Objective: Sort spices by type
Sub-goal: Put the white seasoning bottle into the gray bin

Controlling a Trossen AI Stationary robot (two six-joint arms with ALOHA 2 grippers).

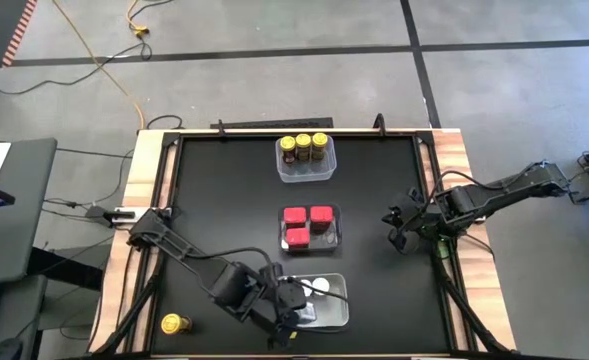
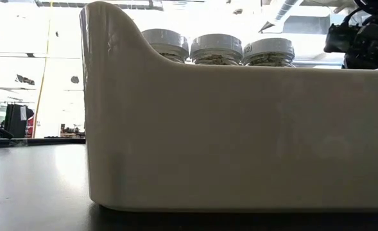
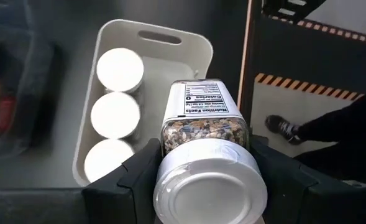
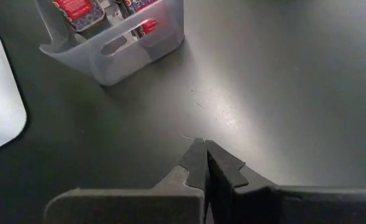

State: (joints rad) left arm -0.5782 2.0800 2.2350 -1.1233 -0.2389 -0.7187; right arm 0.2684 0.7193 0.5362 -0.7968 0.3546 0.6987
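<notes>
Far tub (image 1: 306, 170): three yellow-capped jars (image 1: 303, 147) in a row along its far wall.

Middle tub (image 1: 309, 238): three red tins (image 1: 308, 224); also seen from the right wrist view (image 4: 117, 46).

Near tub (image 3: 108, 43): three white-capped jars (image 3: 115, 112) in a line along one wall; from the low view their caps (image 2: 216, 45) show above the rim (image 2: 240, 128).

Loose jar (image 1: 175, 324): yellow-capped, on the tabletop (image 1: 224, 190) near the front left corner, well apart from the tubs.

Left tool (image 3: 210, 180): over the near tub, closed on a fourth white-capped jar (image 3: 207, 168), fingers (image 3: 136, 171) pressing its sides, cap and label toward the camera.

Right tool (image 4: 205, 163): over bare tabletop right of the middle tub, fingers pressed together, holding nothing.
</notes>
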